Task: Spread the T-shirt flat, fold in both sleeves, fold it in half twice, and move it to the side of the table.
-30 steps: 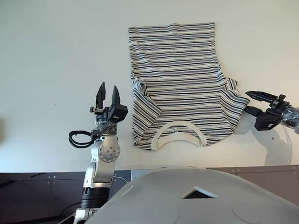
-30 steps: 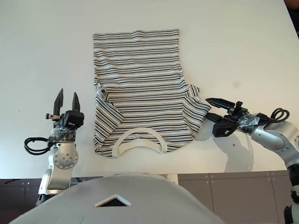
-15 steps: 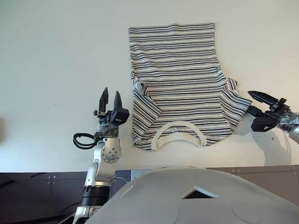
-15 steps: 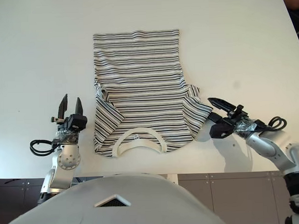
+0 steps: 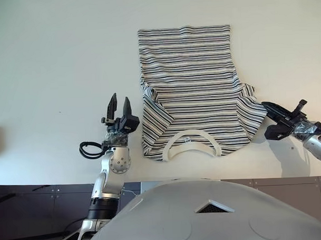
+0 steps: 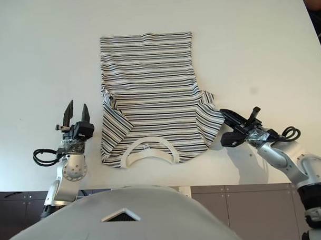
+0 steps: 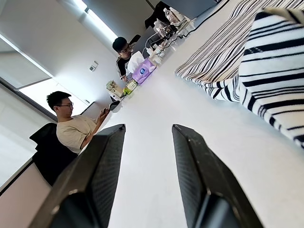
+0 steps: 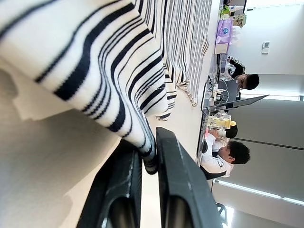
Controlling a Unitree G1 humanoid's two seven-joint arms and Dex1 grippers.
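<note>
Our white table (image 5: pixel 53 60) stands in an office. The shirt (image 5: pixel 191 82) lies lengthwise, collar toward us, between the open left pincer (image 5: pixel 119 98) and the right pincer (image 5: pixel 267 107), which nips its sleeve.

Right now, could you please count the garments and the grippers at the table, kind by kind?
T-shirt: 1
Grippers: 2 (left gripper, right gripper)
Total: 3
</note>
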